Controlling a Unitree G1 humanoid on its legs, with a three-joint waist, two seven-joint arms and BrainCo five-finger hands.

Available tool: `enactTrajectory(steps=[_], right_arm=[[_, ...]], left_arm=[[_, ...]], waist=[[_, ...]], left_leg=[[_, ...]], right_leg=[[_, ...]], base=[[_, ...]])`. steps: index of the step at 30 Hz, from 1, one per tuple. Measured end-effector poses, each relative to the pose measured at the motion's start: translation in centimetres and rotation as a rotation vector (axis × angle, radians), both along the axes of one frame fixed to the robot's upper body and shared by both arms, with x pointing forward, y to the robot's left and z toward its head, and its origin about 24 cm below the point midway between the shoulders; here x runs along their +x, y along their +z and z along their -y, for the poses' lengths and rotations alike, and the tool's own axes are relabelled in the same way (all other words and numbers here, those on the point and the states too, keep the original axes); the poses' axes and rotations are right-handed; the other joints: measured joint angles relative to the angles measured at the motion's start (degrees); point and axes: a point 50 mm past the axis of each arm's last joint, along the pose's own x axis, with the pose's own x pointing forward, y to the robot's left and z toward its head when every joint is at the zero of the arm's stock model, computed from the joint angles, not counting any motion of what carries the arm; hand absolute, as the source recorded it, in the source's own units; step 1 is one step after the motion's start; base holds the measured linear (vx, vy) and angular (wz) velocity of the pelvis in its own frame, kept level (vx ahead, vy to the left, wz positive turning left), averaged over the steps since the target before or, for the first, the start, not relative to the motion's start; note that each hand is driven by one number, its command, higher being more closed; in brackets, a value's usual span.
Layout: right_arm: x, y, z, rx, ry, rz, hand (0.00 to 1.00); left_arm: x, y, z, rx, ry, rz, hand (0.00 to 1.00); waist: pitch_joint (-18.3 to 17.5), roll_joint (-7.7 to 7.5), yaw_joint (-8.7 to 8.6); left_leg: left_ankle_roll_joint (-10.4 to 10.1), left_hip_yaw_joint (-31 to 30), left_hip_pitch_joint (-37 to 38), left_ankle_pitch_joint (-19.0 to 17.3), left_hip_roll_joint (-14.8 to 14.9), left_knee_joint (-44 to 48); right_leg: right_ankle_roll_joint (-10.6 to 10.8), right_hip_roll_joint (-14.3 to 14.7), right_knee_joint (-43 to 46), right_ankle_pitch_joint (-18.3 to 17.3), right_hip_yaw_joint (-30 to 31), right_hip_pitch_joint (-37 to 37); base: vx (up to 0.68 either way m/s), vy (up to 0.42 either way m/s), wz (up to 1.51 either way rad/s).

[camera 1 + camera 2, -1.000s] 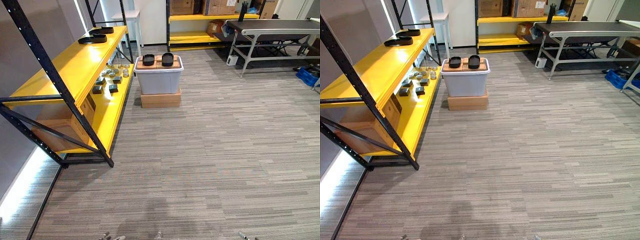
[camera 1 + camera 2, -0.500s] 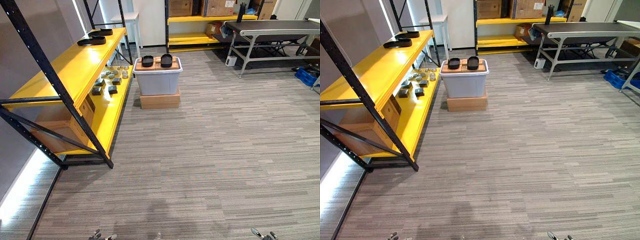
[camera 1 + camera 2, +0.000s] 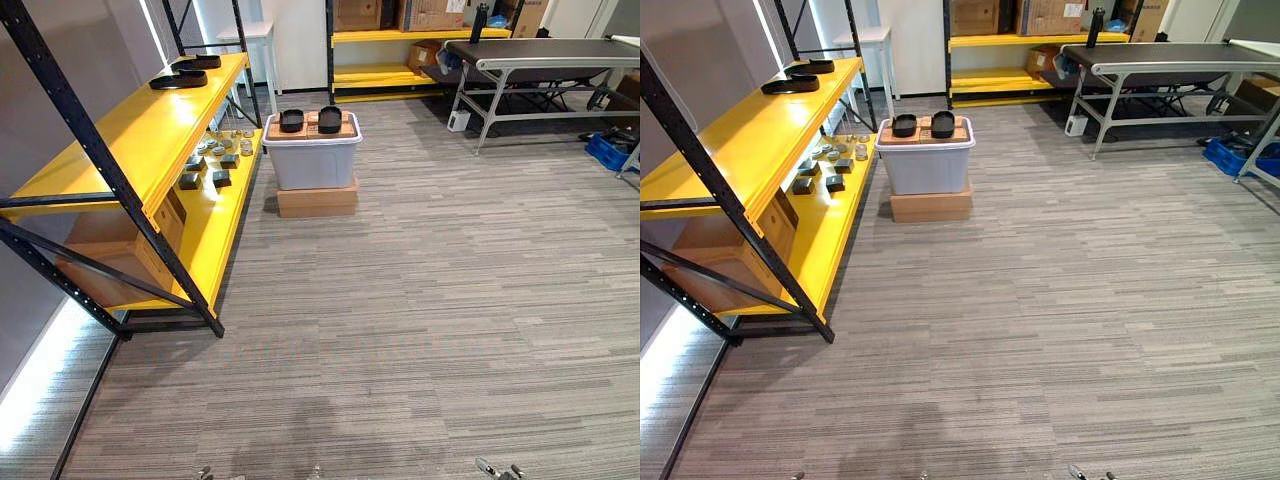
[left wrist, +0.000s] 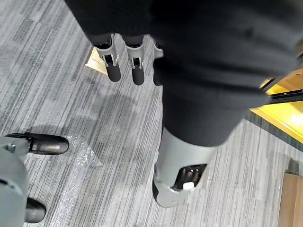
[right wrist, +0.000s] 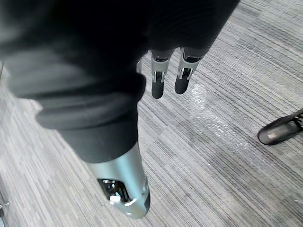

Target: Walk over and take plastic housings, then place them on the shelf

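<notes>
Housing A (image 3: 291, 121) and housing B (image 3: 330, 119), both black, shallow and rounded, are lying flat side by side, not touching, on brown boxes in the top of an open grey bin (image 3: 312, 165) that is sitting on a brown box (image 3: 318, 198). Housing C (image 3: 178, 80) and housing D (image 3: 200, 62), black and flatter, are resting at the far end of the yellow shelf (image 3: 130, 140), on its top board.

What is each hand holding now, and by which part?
Nothing. The left hand and the right hand both hang open and empty above the floor.
</notes>
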Motion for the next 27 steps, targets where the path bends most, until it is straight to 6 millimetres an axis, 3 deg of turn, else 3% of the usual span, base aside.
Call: enactTrajectory(steps=[8,10,12,13,14,16,17,20,21,22,23,25,26,27], right_arm=[[0.1,-0.3,-0.8,0.02,0.01,-0.001,0.0],[0.4,-0.3,-1.1,0.026,0.015,0.005,0.0],[1.4,-0.2,-1.4,0.033,0.024,0.027,0.0],[1.6,-0.2,-1.6,0.034,0.038,0.028,0.0],[1.7,-0.2,-1.7,0.034,0.045,0.029,0.0],[2.2,-0.2,-2.2,0.045,0.067,0.037,0.0],[1.8,-0.4,-2.5,0.055,0.065,0.027,0.0],[0.5,-1.0,-3.1,0.078,0.077,-0.018,0.0],[0.4,-1.0,-3.2,0.081,0.076,-0.022,0.0],[0.1,-1.1,-3.3,0.083,0.073,-0.027,0.0],[-0.1,-1.1,-3.3,0.083,0.069,-0.032,0.0],[-1.6,-1.4,-3.2,0.089,0.041,-0.062,0.0],[-2.0,-1.6,-3.4,0.102,0.015,-0.065,0.0],[-2.1,-1.6,-3.7,0.111,0.007,-0.061,0.0]], left_arm=[[-0.3,-0.1,0.3,-0.019,0.008,-0.002,0.0],[-0.2,-0.2,0.6,-0.028,-0.002,0.0,0.0],[-0.1,-0.2,0.9,-0.034,-0.015,0.0,0.0],[0.0,-0.3,1.1,-0.04,-0.031,-0.001,0.0],[0.0,-0.3,1.3,-0.042,-0.041,-0.002,0.0],[0.0,-0.3,1.3,-0.038,-0.071,-0.011,0.0],[0.3,-0.2,1.1,-0.032,-0.086,-0.008,0.0],[1.3,0.2,0.4,-0.012,-0.101,0.01,0.0],[2.5,0.5,0.3,-0.006,-0.096,0.037,0.0],[3.5,0.8,0.0,0.003,-0.09,0.063,0.0],[3.8,0.9,0.0,0.009,-0.096,0.068,0.0],[4.2,1.0,0.0,0.01,-0.087,0.081,0.0],[4.2,0.9,0.3,-0.002,-0.06,0.089,0.0],[4.1,0.8,0.5,-0.013,-0.035,0.092,0.0]], waist=[[0.0,-0.33,0.11],[0.1,-0.41,0.3],[0.4,-0.69,0.49],[1.0,-0.73,0.49],[1.4,-0.52,0.87],[2.6,-0.34,1.09],[3.3,-0.84,0.9],[3.9,-0.52,-0.64],[4.7,-0.11,-1.14],[5.0,0.05,-2.14],[4.9,-0.01,-2.61],[4.8,-0.16,-2.98],[4.7,-0.05,-2.84],[4.8,0.02,-2.57]], left_leg=[[0.0,0.2,-0.9,-0.1,0.0,-0.2],[1.0,1.4,-1.3,-0.7,0.1,-0.1],[2.4,4.0,-3.0,-3.4,0.6,3.1],[2.9,4.9,-3.1,-4.9,0.6,4.5],[3.2,5.6,-2.8,-5.6,0.8,4.7],[4.0,6.5,-1.1,-7.0,0.9,4.8],[4.2,6.3,0.2,-7.7,0.8,4.8],[2.8,5.5,2.3,-9.7,3.0,5.0],[2.1,4.9,3.0,-10.3,4.6,4.7],[1.3,3.9,3.6,-10.8,5.9,4.1],[0.5,3.4,4.1,-11.2,6.3,3.6],[-2.7,2.5,6.8,-13.1,7.9,5.8],[-3.8,2.2,4.8,-13.6,9.8,14.2],[-6.1,2.9,0.2,-10.8,12.1,27.7]], right_leg=[[0.0,0.1,-1.0,0.0,-0.3,-0.3],[0.2,0.2,-1.1,-0.2,-0.2,-0.7],[3.5,-0.9,7.0,-5.3,0.2,-5.3],[6.5,-2.3,14.3,-8.0,0.0,-8.2],[7.0,-2.9,19.1,-8.5,-0.4,-10.3],[5.9,-6.5,37.3,-9.7,-4.0,-18.8],[5.5,-7.8,41.1,-11.0,-5.4,-20.7],[4.3,-6.7,34.7,-11.8,-7.9,-25.9],[2.6,-4.9,28.0,-10.0,-8.0,-28.2],[1.8,-3.6,19.6,-5.7,-8.0,-29.8],[1.8,-3.2,16.5,-3.6,-7.9,-30.2],[-2.2,-3.0,14.9,4.7,-7.3,-29.7],[-4.1,-3.0,18.1,4.4,-8.1,-28.6],[-5.2,-2.8,19.1,1.6,-8.5,-26.4]], base=[[-0.02,-0.027,0.01],[0.01,-0.005,-0.05],[0.05,0.027,-0.19],[0.07,0.049,-0.27],[0.05,0.076,-0.42],[0.07,0.123,-0.34],[0.18,0.124,0.0],[0.33,0.016,0.16],[0.49,-0.128,0.39],[0.51,-0.159,0.5],[0.39,-0.15,0.63],[0.56,-0.242,0.5],[0.82,-0.373,0.35],[0.7,-0.326,0.29]])
